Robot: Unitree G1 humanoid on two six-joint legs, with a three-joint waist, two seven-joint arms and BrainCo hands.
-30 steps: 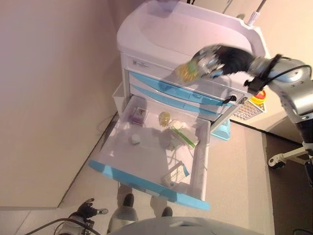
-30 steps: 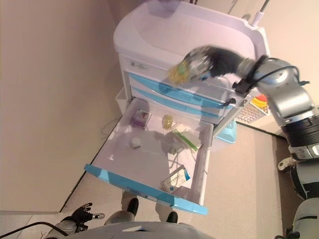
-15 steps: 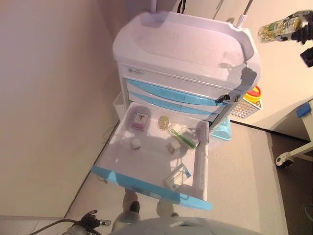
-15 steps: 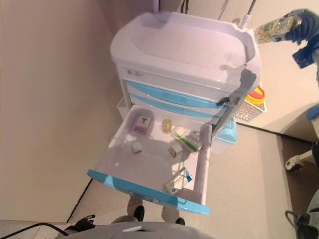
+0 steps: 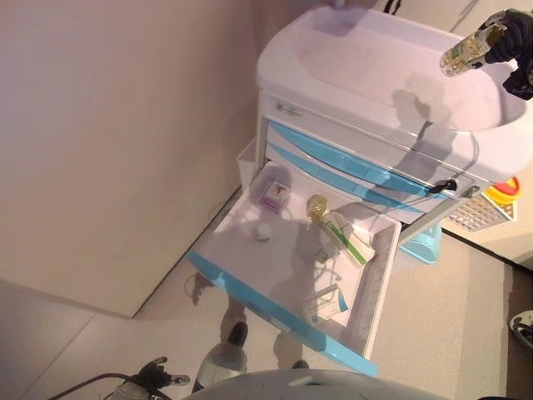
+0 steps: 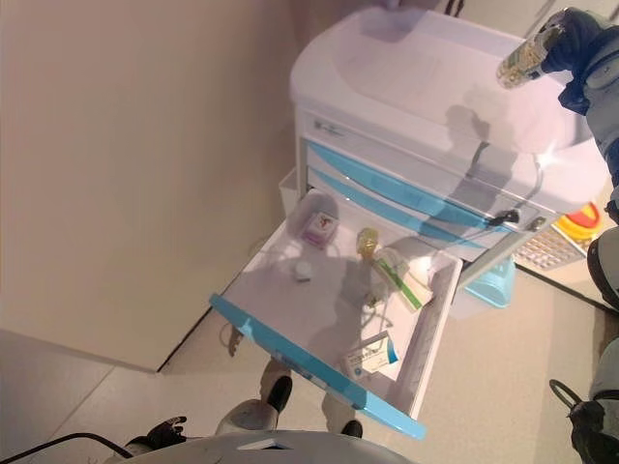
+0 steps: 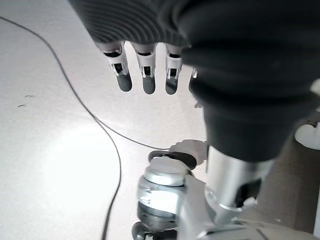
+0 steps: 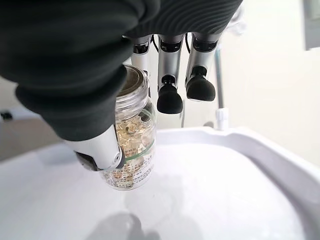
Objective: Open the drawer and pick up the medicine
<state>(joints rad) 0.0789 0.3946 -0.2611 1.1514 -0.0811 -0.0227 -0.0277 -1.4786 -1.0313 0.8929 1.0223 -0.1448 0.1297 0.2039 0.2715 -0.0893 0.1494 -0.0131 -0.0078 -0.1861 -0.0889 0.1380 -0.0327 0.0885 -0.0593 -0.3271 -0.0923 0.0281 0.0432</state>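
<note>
medicine, a small clear bottle (image 8: 131, 140) packed with yellowish capsules, is up in the robot's right hand (image 8: 107, 150), held in the air above the white top of the cart (image 5: 391, 62) and well clear of the open drawer (image 5: 291, 275). the thumb presses one side of the glass and a finger backs it from the other, so it is a pinch round the body just under the lid; the neighbouring fingers (image 8: 170, 97) curl down beside it without seeming to touch.

it looks light and rigid, and i'd guess slick, being smooth-walled glass or hard plastic with a label lower down. if it is glass, a drop onto the cart top could crack it. a two-sided pinch on a round jar can let it swivel, and it already hangs tilted in the head views (image 5: 465, 52), so a fuller wrap round the middle would be the safer hold.

the left hand (image 7: 145, 75) hangs low over the floor, fingers straight and relaxed, holding nothing.

hard to make out: the bottle's far side and how firmly the rear finger bears on it. the right arm is cut off at the picture edge. in the drawer lie a purple packet (image 5: 273, 193), a second small yellow bottle (image 5: 316, 206), a green-striped box (image 5: 350, 240) and more, too small to name.
</note>
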